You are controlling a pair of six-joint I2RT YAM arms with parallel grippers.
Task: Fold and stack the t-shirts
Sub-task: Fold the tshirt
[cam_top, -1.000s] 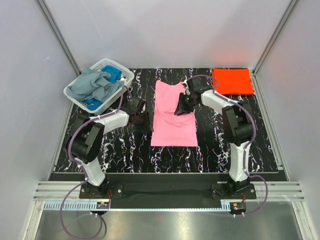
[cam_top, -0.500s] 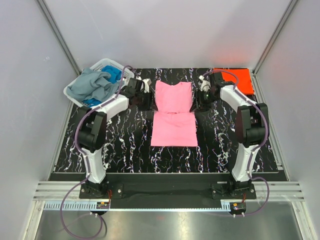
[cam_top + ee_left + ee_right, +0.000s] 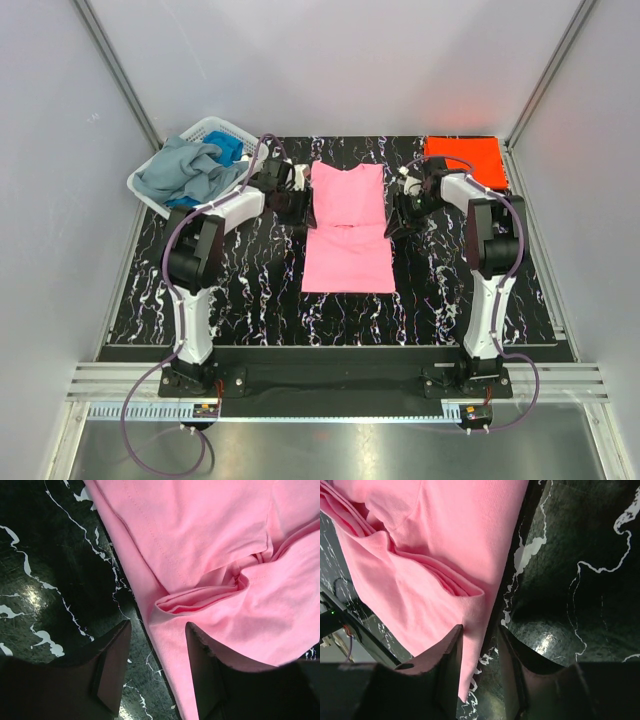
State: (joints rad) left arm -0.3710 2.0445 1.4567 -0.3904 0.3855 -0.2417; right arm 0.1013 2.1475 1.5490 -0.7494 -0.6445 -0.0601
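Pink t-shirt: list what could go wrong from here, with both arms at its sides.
1. The pink t-shirt is bunched into a pucker at its crosswise fold, near the open left jaws. Closing there may catch only some layers, and the fold could come apart.
2. The right jaws straddle just the shirt's thin edge, which could slip out when lifted.
3. If only one side holds, the next fold would likely go skewed.
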